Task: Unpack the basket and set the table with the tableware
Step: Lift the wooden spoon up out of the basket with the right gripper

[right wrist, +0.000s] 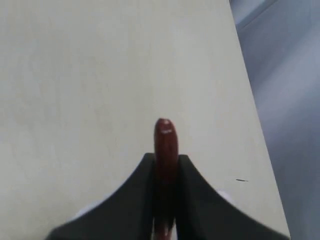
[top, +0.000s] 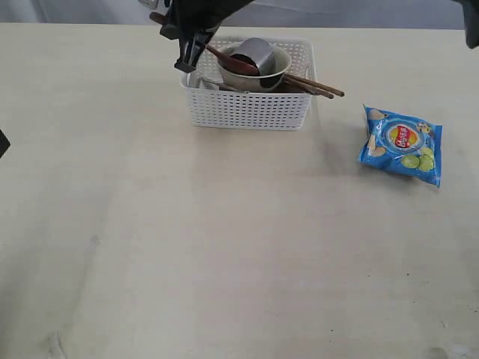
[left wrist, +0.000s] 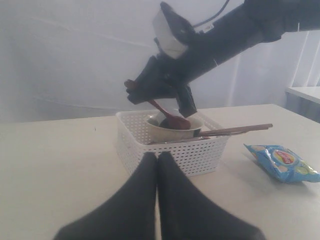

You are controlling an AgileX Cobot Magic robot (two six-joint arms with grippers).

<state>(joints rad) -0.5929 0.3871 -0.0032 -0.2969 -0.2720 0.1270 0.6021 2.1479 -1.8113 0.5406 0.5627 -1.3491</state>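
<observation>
The white basket (top: 247, 112) stands at the far middle of the table (top: 224, 247). In it sits an off-white bowl (top: 278, 75) with a steel cup (top: 256, 51) inside, and two chopsticks (top: 318, 87) stick out over its right rim. My right gripper (top: 191, 52) reaches across above the basket's left end, shut on the handle of the reddish-brown spoon (top: 233, 63), whose scoop rests in the bowl. The spoon handle (right wrist: 164, 137) shows between the right gripper (right wrist: 165, 159) fingers. My left gripper (left wrist: 158, 156) is shut on nothing, well above the table, short of the basket (left wrist: 200, 152).
A blue chips bag (top: 402, 143) lies on the table to the right of the basket. The table's far edge runs just behind the basket. A dark bit of the left arm (top: 3, 142) shows at the left edge.
</observation>
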